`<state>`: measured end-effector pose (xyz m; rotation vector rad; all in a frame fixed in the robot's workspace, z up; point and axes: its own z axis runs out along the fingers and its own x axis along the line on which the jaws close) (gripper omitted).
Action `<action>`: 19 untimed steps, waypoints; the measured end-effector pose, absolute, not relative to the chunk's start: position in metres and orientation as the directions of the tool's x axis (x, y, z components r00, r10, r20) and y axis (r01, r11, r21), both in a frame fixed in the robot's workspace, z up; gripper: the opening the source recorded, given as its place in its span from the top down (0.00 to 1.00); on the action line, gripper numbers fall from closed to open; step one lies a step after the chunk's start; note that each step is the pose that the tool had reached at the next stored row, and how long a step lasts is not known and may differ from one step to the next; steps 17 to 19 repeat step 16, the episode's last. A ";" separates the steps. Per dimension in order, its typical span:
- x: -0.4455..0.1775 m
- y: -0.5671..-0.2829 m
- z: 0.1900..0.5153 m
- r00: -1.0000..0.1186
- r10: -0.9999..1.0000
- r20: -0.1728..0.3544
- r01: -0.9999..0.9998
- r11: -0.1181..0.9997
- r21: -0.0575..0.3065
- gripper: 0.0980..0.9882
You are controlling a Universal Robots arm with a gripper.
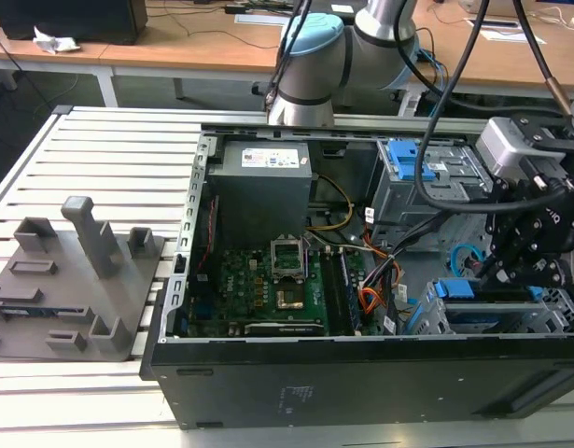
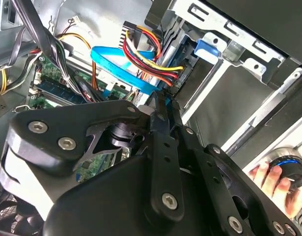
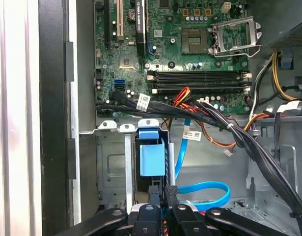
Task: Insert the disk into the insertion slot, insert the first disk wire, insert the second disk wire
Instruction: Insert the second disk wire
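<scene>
The disk (image 1: 481, 301), in its bright blue carrier (image 3: 151, 156), sits inside the insertion slot (image 1: 555, 315), a low bay of grey metal at the case's front corner on the exterior view's right. My gripper (image 1: 499, 273) hangs right over the disk's rear end. Its fingers (image 3: 153, 195) are drawn together at the end of a flat blue disk wire (image 2: 122, 69). A bundle of red, yellow and black wires (image 2: 151, 56) runs to a black plug (image 2: 176, 82) at the disk's edge, beside my gripper (image 2: 164, 101).
A taller grey cage with a blue latch (image 1: 425, 170) stands behind the slot. The motherboard (image 3: 190, 54) and black cable bundles (image 3: 249, 142) lie close by. A grey fixture (image 1: 77, 280) sits at the exterior view's left. A person's fingers (image 2: 272, 178) rest on a round knob.
</scene>
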<state>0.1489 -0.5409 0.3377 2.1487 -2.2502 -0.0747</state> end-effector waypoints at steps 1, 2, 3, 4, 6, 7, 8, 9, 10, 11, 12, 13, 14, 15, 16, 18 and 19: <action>0.149 -0.541 0.337 -0.046 -0.999 -0.012 -0.997 0.046 0.055 0.91; 0.149 -0.541 0.337 -0.046 -0.999 -0.012 -0.997 0.046 0.055 0.91; 0.149 -0.541 0.337 -0.046 -0.999 -0.012 -0.997 0.046 0.055 0.84; 0.149 -0.541 0.339 -0.046 -0.999 -0.012 -0.997 0.046 0.055 0.84; 0.149 -0.541 0.348 -0.046 -0.999 -0.012 -0.997 0.046 0.055 0.84; 0.149 -0.539 0.356 -0.046 -0.999 -0.012 -0.997 0.046 0.055 0.84; 0.149 -0.534 0.366 -0.046 -0.999 -0.011 -0.997 0.046 0.055 0.85; 0.149 -0.531 0.375 -0.047 -0.999 -0.011 -0.997 0.046 0.055 0.93; 0.149 -0.530 0.382 -0.046 -0.999 -0.010 -0.997 0.046 0.055 0.99; 0.149 -0.530 0.385 -0.046 -0.999 -0.011 -0.997 0.046 0.055 0.99; 0.149 -0.530 0.386 -0.046 -0.999 -0.011 -0.997 0.046 0.055 0.99; 0.149 -0.530 0.386 -0.046 -0.999 -0.011 -0.997 0.046 0.055 0.99; 0.149 -0.530 0.386 -0.046 -0.999 -0.011 -0.997 0.046 0.055 0.99; 0.149 -0.530 0.386 -0.046 -0.999 -0.010 -0.997 0.046 0.055 0.99; 0.149 -0.530 0.386 -0.046 -0.999 -0.010 -0.997 0.046 0.055 0.99; 0.149 -0.530 0.386 -0.046 -0.999 -0.010 -0.997 0.046 0.055 0.99; 0.149 -0.530 0.386 -0.046 -0.999 -0.010 -0.997 0.046 0.055 0.99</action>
